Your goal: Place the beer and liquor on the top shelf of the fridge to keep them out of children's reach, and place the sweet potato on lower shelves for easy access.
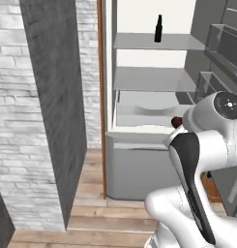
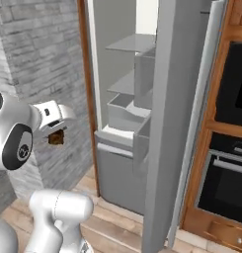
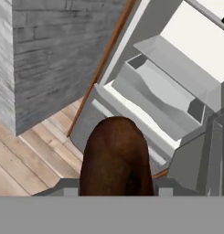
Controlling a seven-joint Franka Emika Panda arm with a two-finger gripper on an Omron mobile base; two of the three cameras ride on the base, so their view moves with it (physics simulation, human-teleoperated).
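Nearest us, low in the centre of the hand view, the dark reddish-brown oblong sweet potato [image 3: 115,157] looms large, and our fingers [image 2: 56,134] are clenched on it. Just beyond, mid-frame, the tall pale-grey fridge [image 1: 139,169] stands open, its grey drawer [image 3: 154,98] and lower shelves bare. Farthest, upper centre of the left base view, the slim dark green beer bottle [image 1: 158,29] stands upright on the uppermost grey shelf [image 1: 139,42].
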